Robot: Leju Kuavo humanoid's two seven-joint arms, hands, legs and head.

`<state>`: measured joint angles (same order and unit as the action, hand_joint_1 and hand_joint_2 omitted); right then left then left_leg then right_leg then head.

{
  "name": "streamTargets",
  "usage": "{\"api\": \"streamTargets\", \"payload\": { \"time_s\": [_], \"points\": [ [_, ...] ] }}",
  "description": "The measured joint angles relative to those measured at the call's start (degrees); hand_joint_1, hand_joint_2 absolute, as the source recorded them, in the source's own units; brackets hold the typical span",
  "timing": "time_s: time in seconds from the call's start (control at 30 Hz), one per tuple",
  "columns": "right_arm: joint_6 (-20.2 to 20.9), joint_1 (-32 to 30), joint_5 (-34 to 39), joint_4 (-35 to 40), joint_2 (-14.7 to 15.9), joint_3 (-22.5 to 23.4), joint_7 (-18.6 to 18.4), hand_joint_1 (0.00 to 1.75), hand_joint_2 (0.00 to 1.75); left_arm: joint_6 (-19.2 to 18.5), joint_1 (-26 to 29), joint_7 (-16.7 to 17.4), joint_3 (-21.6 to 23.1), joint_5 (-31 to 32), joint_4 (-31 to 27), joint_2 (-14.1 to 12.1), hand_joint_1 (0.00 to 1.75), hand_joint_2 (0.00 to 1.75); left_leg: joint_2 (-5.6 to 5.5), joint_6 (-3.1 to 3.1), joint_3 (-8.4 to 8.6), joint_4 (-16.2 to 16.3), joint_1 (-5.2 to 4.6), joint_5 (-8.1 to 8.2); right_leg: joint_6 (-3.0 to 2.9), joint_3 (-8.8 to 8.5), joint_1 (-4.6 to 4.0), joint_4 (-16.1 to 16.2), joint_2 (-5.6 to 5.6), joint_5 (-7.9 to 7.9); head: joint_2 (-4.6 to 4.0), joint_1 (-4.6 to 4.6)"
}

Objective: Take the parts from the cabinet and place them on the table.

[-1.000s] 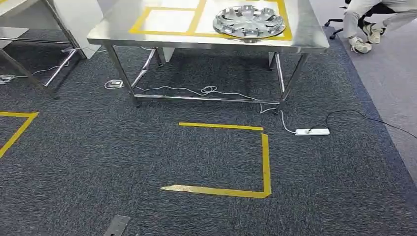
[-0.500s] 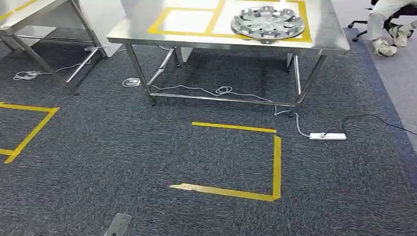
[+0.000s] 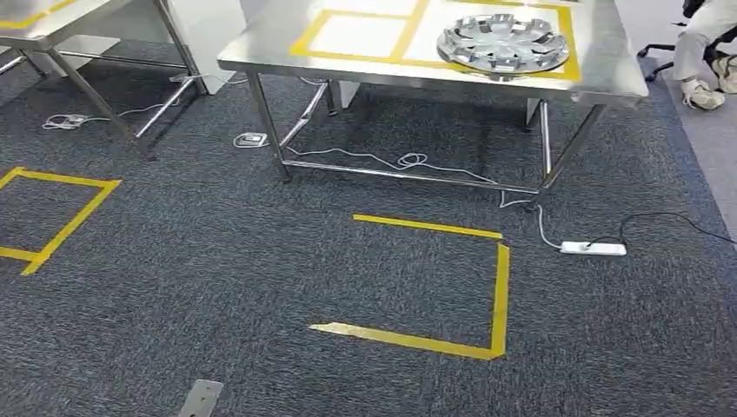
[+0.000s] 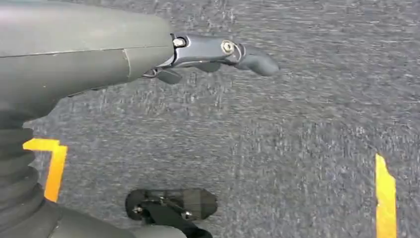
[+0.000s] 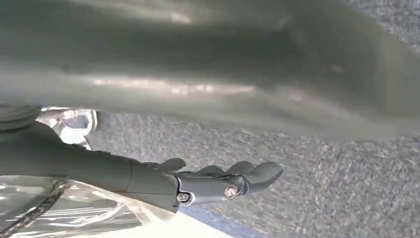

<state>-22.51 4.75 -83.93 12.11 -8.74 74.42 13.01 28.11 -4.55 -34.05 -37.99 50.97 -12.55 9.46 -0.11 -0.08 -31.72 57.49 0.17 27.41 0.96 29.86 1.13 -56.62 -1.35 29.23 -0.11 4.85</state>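
A silver hubcap [image 3: 507, 43] is seen lying flat on the steel bench [image 3: 608, 74], inside a yellow tape frame [image 3: 408, 35] near the bench's right end. The left hand [image 4: 218, 52] is held over the dark carpet [image 3: 261, 261] with its fingers stretched out and nothing grasped, while the right hand [image 5: 218, 181] is likewise extended and released, with a shiny plastic-wrapped object [image 5: 74, 218] seen beside it. On the carpet before the bench, a yellow tape outline [image 3: 461, 295] and a white power strip [image 3: 593, 248] are found.

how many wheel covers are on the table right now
1. A silver wheel cover lies on the steel table, inside the right yellow taped square; the left square is bare. The table's far edge is out of frame, so more may be hidden.
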Motion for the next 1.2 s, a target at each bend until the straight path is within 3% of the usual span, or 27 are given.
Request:
{"api": "streamTargets", "payload": {
  "time_s": [0.13,0.2,0.63,0.67,1.2],
  "points": [
    [-0.04,0.01,-0.04,-0.02,0.0,-0.26,0.02,0.0,0.0,0.0,-0.06,0.0,-0.22,0.0,0.0,0.0,0.0,1.75,0.02,0.58,-0.01,0.08,-0.27,0.1,0.47,-0.08,0.21,0.28,0.04,-0.2,0.0,0.02],
    [-0.04,-0.01,-0.04,-0.02,0.0,-0.29,0.0,0.0,0.0,0.0,-0.06,0.0,-0.42,0.0,0.0,0.0,0.0,1.75,0.01,0.7,-0.04,0.22,-0.35,0.17,1.37,-0.07,0.36,0.37,0.04,-0.24,0.0,0.04],
    [-0.04,-0.08,-0.81,-0.02,0.0,-1.18,-0.37,0.0,0.0,0.18,-0.12,0.33,-0.52,0.63,0.0,0.02,0.0,1.75,0.02,0.79,-0.05,0.3,-0.33,0.15,1.47,0.01,0.33,0.13,0.05,-0.22,0.0,0.04],
    [-0.09,-0.08,-1.09,-0.02,0.0,-1.25,-0.48,0.0,1.75,0.17,-0.11,0.33,-0.52,0.63,0.0,0.02,0.0,1.75,0.02,0.79,-0.05,0.3,-0.33,0.15,1.48,0.03,0.33,0.09,0.05,-0.2,0.0,0.04],
    [-0.72,-0.12,-2.08,-0.02,0.0,-2.54,-0.59,0.0,1.75,0.11,-0.12,0.33,-0.52,0.63,0.0,0.04,0.0,1.75,0.02,0.73,-0.88,1.32,-0.34,0.29,1.44,0.94,0.34,-1.06,0.05,0.12,0.0,0.04]
  ]
}}
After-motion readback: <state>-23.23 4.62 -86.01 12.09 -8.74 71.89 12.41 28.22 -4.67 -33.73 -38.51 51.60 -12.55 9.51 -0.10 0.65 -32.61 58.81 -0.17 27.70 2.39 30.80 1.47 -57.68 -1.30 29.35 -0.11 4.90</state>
